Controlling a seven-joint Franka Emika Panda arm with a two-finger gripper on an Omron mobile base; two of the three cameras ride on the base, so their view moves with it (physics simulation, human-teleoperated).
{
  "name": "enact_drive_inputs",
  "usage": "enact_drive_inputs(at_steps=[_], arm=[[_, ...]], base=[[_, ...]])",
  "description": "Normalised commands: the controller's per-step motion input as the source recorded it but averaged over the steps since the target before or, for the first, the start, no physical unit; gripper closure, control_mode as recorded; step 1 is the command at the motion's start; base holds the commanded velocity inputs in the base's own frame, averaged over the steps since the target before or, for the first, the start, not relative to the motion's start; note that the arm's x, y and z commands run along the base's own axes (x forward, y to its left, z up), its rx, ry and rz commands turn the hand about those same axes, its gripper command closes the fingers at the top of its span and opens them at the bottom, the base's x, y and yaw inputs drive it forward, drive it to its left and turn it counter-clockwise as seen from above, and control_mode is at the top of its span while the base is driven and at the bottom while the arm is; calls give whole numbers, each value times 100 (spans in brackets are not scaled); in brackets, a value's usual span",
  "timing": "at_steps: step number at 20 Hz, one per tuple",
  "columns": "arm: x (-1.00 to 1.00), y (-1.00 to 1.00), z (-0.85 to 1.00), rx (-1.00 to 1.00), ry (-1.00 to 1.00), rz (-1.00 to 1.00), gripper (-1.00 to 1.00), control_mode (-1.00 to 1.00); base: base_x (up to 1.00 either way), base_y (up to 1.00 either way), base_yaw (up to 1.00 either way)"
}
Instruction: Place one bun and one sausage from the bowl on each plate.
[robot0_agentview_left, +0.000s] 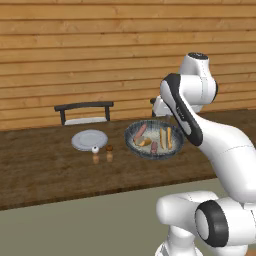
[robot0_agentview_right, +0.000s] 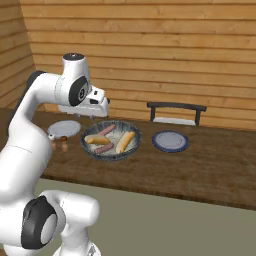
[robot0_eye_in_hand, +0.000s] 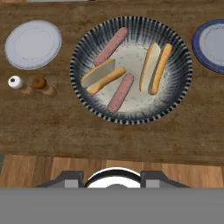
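Nothing is plated, so I judge the first pick is in hand, calling for a descent onto a bun or sausage; the bowl (robot0_eye_in_hand: 131, 69), frame centre, holds two buns and two sausages; the plates, upper left (robot0_eye_in_hand: 33, 44) and upper right (robot0_eye_in_hand: 213, 45), lie bare; the gripper (robot0_agentview_right: 93, 116) hovers over the bowl's near side, its spread impossible to tell.

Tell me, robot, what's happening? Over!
End effector empty, above bowl. Two buns, two sausages inside. Both plates bare. Shakers beside grey plate.
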Motion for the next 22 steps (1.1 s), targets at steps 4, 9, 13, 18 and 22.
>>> enact_drive_inputs(at_steps=[4, 9, 13, 18, 22], arm=[[1, 2, -36, 0, 0, 0, -100, -100], [45, 0, -27, 0, 0, 0, -100, -100], [67, 0, -1, 0, 0, 0, -100, -100], [55, -35, -28, 0, 0, 0, -100, -100], [46, -38, -49, 0, 0, 0, -100, -100]], base=[[0, 0, 0], [0, 0, 0], [0, 0, 0], [0, 0, 0], [0, 0, 0]])
